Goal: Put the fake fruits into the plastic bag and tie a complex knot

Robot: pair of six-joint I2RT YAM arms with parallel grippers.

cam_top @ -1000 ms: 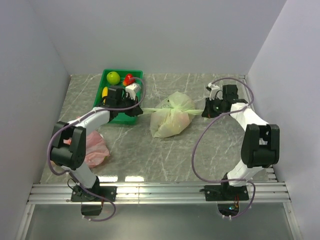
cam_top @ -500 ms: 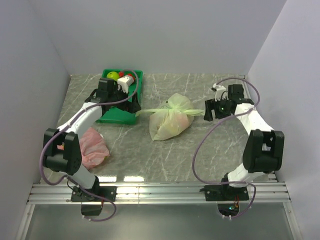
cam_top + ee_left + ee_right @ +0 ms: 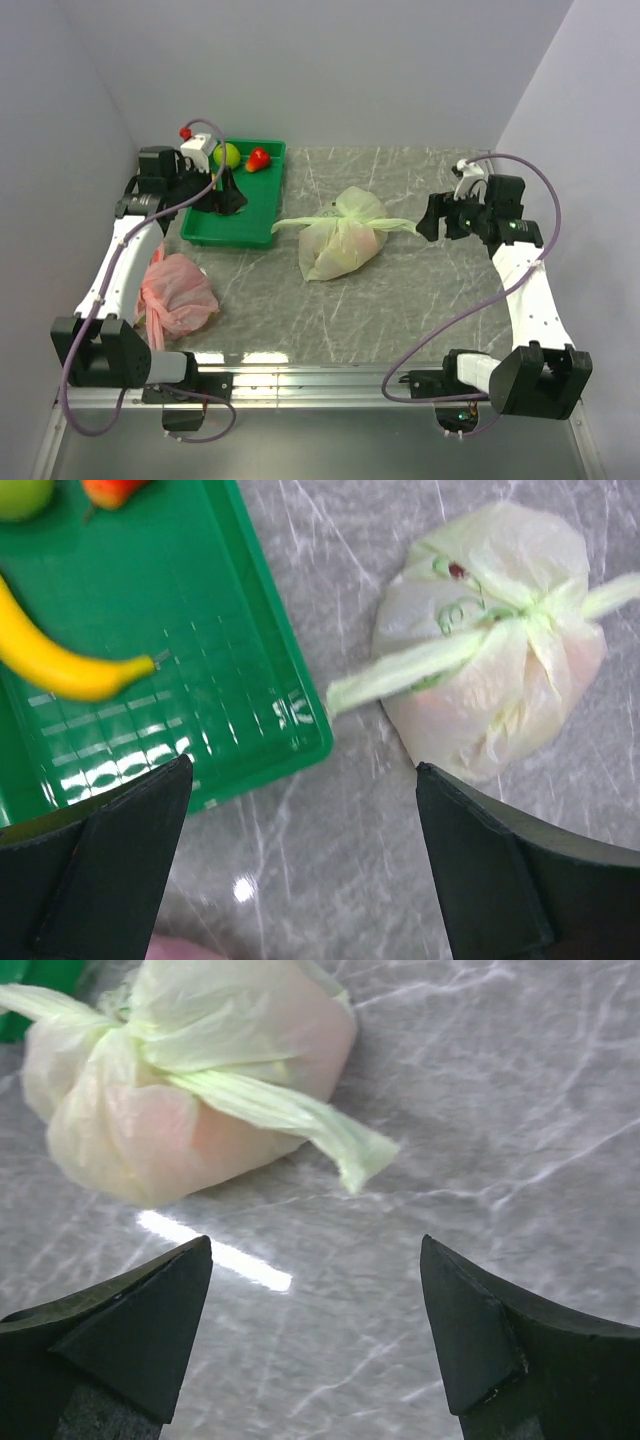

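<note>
At the middle of the grey marbled bench (image 3: 420, 300) sits the thin pale green translucent plastic bag (image 3: 342, 240), knotted at its top, with pink-orange shapes showing through the film. Its two twisted handle tails stick out sideways and lie loose. Left of the bag, a green plastic tray (image 3: 250, 218) holds a green apple (image 3: 227, 154), a small red fruit (image 3: 259, 158) and a yellow banana (image 3: 60, 665). The left tool (image 3: 302, 780) hangs above that tray, fingers spread and gripping nothing. Right of the bag, the right tool (image 3: 315, 1250) is likewise spread and empty, clear of the tail. A crumpled pink plastic bag (image 3: 178, 295) lies to the green bag's near left.
</note>
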